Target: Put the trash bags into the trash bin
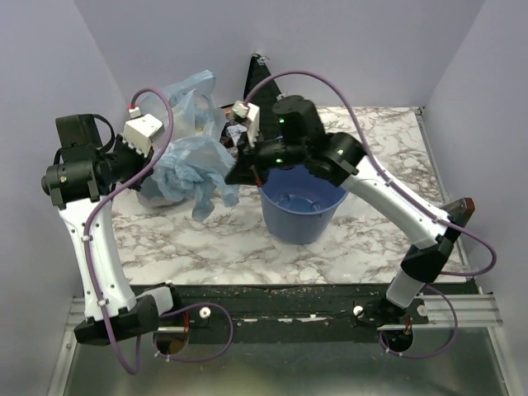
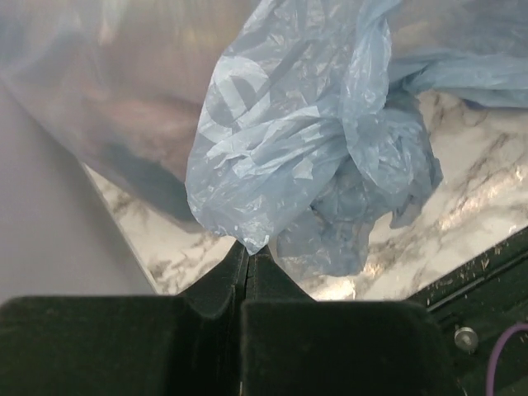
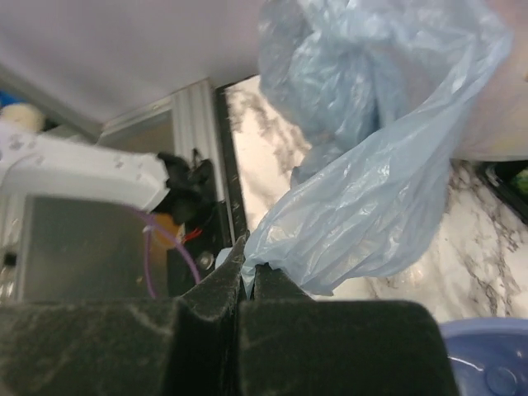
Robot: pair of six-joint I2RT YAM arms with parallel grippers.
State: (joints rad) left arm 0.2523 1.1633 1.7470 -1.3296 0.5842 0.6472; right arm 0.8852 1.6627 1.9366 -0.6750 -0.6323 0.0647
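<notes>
I hold the bag (image 1: 196, 165) up beside the bin (image 1: 297, 224).
My left gripper (image 2: 247, 252) and right gripper (image 3: 247, 268) each pinch a fold of the film. The bag hangs crumpled above the table (image 1: 206, 247), left of the bin and outside it.

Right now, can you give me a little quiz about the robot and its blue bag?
1. True or false: the trash bag is already inside the trash bin.
2. How many hands pinch the bag? A) none B) one C) two
3. Fill in: the bin stands on a ___-patterned table.
Key: 1 false, it hangs beside the bin. 2 C, the left hand and right hand are both shut on it. 3 marble.
</notes>
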